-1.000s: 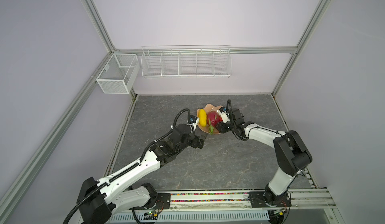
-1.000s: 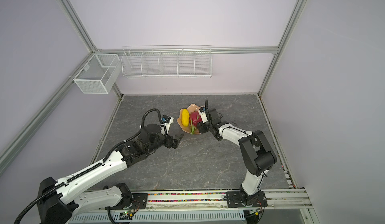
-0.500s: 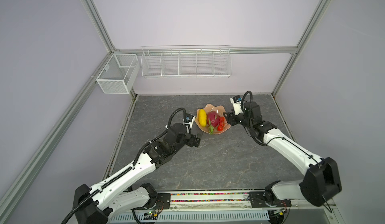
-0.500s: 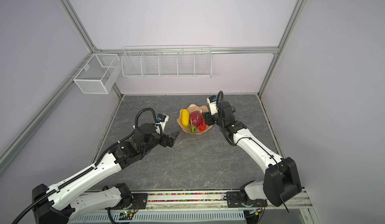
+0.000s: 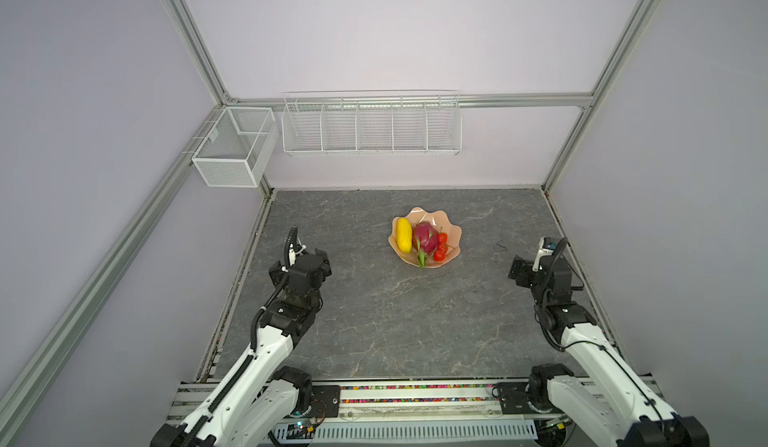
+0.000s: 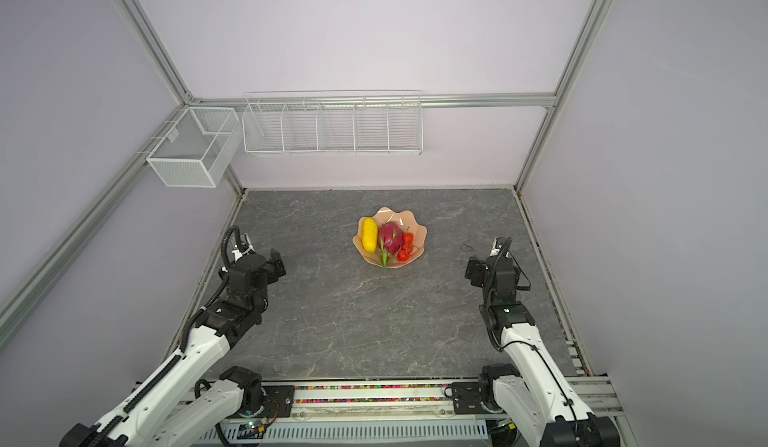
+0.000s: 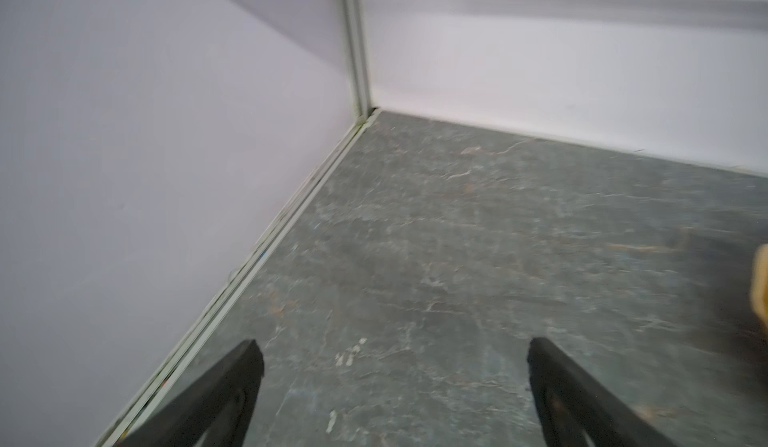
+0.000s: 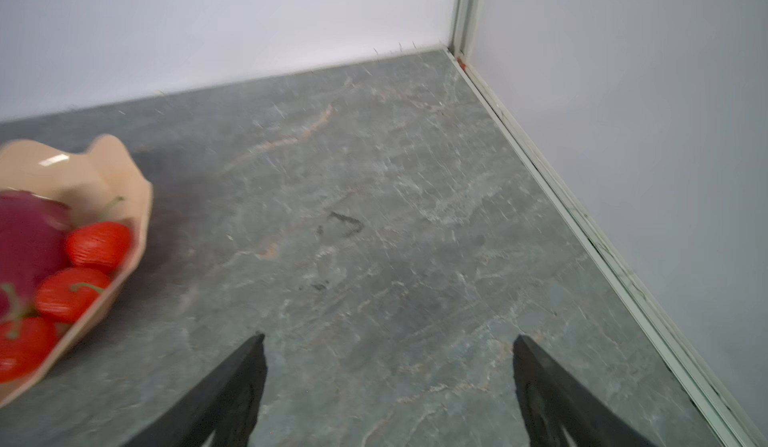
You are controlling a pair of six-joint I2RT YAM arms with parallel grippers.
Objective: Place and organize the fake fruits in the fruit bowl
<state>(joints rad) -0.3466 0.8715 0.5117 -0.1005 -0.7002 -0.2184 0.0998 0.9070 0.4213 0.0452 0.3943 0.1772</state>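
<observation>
Nearest the rail, the left fingers (image 7: 224, 391) stand wide apart over the grey bench (image 5: 374, 320) by its left edge, holding nothing. The right fingers (image 8: 237, 391) are spread and empty too, near the right edge. Farther back, mid-bench and well apart from both, the fruit bowl (image 5: 432, 217) holds the yellow oblong fruit (image 5: 403, 235) on its left. The dragon fruit (image 5: 424, 237) lies in the middle, its green tip toward the arms, with three round red fruits (image 5: 440, 246) on the right. Beyond, white wire baskets (image 5: 371, 127) hang on the walls.

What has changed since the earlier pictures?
The left end effector and right end effector drew back from the bowl to their own sides. The right one, earlier at the fruits, is now open and empty; the left stayed open. Bowl and fruits did not move.
</observation>
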